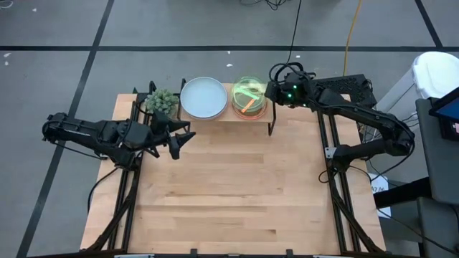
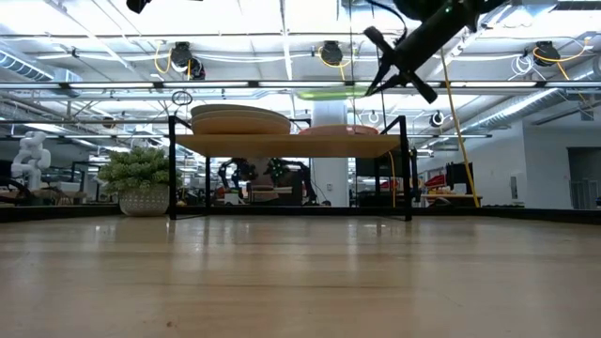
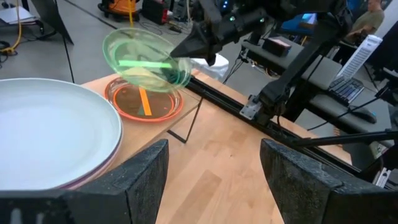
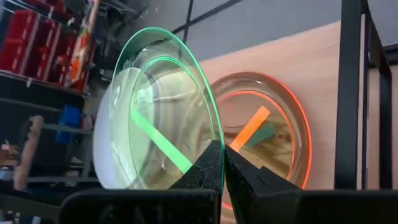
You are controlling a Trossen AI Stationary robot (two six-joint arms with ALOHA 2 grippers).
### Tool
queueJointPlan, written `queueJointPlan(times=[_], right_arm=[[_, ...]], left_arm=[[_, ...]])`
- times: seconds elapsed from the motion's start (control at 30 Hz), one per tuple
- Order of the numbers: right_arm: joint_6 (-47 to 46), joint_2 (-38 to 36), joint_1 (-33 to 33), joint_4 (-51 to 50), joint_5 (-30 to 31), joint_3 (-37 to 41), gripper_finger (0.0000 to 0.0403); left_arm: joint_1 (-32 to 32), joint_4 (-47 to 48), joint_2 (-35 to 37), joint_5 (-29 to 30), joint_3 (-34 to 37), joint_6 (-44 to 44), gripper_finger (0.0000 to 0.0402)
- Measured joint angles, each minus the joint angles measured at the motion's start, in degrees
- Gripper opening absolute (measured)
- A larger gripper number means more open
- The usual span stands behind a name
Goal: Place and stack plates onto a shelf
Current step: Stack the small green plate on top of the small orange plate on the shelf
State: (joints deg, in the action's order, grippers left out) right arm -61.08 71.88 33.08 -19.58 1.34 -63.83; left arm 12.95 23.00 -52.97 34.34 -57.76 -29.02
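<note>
Tilting green plate (image 3: 144,60), rim pinched, above orange plate (image 3: 144,103)

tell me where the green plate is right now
The green plate is held by its rim in the right gripper, hovering above the orange plate on the shelf's right half.

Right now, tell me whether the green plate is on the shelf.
Not yet: the right gripper holds the green plate above the orange plate.

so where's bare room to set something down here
The wooden tabletop in front of the shelf, between both arms, is bare. The shelf is crowded: white plate stack, orange plate, and the right gripper holding the green plate above it.
</note>
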Motion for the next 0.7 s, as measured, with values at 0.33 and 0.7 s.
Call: queueJointPlan(times=[0.33, 0.7], right_arm=[[2.0, 4.2, 0.3, -0.4, -1.5, 0.0, 0.0000], [4.9, 4.8, 2.5, -0.8, -1.5, 0.0, 0.0000]], left_arm=[[0.0, -0.1, 0.0, 0.0, 0.0, -1.0, 0.0257], [0.0, -0.1, 0.0, 0.0, 0.0, -1.0, 0.0257]])
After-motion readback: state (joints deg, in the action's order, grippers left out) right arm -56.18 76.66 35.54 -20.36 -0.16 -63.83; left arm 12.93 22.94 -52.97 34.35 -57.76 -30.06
